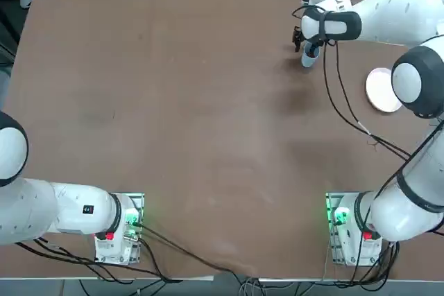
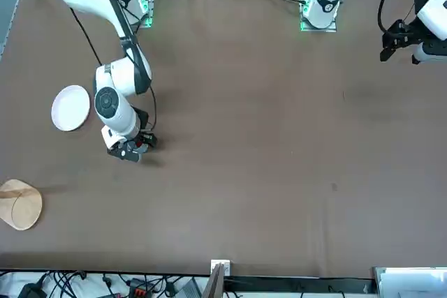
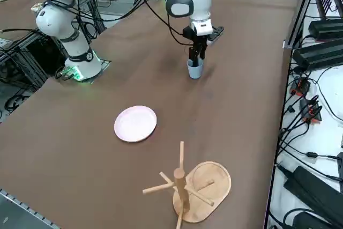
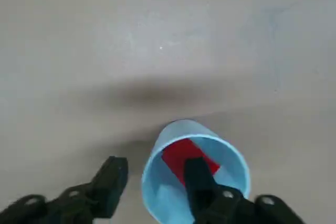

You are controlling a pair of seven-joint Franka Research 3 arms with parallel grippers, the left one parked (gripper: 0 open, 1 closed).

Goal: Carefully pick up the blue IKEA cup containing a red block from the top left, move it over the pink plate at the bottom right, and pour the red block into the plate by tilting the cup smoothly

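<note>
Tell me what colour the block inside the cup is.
Bright red block, clearest in the right wrist view, inside the light-blue cup.

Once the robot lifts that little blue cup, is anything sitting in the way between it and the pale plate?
Nothing visible does. The blue IKEA cup, with the right pincer at its rim, and the pink plate have only bare table between them. The wooden stand sits beyond the plate.

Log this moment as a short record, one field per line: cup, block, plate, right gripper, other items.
cup: blue IKEA cup, upright on the table, apart from the plate
block: red block inside the cup
plate: pink plate, bare, flat on the table
right gripper: right gripper at the cup rim, open, one finger inside the cup, the other outside its wall
other items: wooden rack beyond the plate
</note>
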